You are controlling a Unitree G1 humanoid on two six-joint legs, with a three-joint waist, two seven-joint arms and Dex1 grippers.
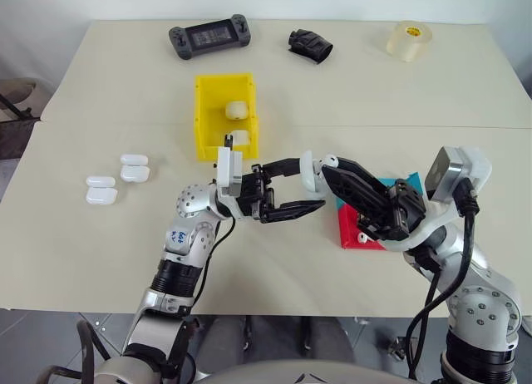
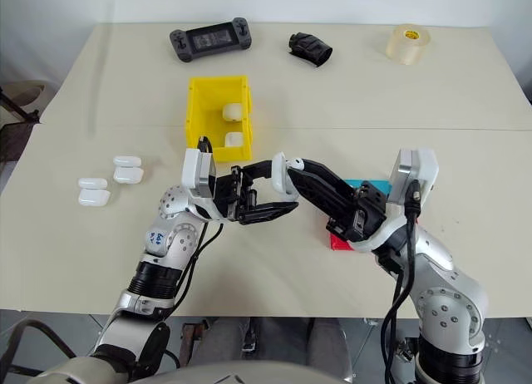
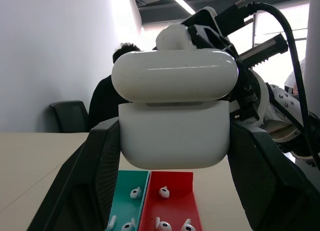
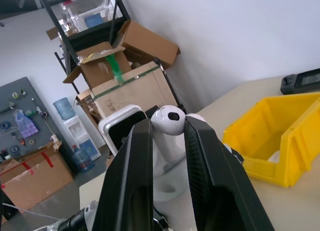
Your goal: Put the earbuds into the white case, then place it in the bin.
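Observation:
My left gripper (image 1: 309, 184) is shut on a white case (image 3: 175, 136), held above the table in front of me; a narrow gap shows between its lid and body. My right gripper (image 4: 168, 128) is shut on one of the earbuds (image 4: 169, 120), pinched at its fingertips right beside the top of that case. More earbuds (image 3: 164, 192) lie in the red tray (image 1: 353, 233) and the blue tray (image 1: 402, 184) under my right arm. The yellow bin (image 1: 204, 118) stands beyond the grippers with two white cases (image 1: 236, 110) inside.
Two white cases (image 1: 135, 168) lie on the table at the left. Along the far edge are a black game controller (image 1: 209, 37), a black object (image 1: 310, 45) and a tape roll (image 1: 409, 40). A person (image 3: 122, 56) is beyond the table.

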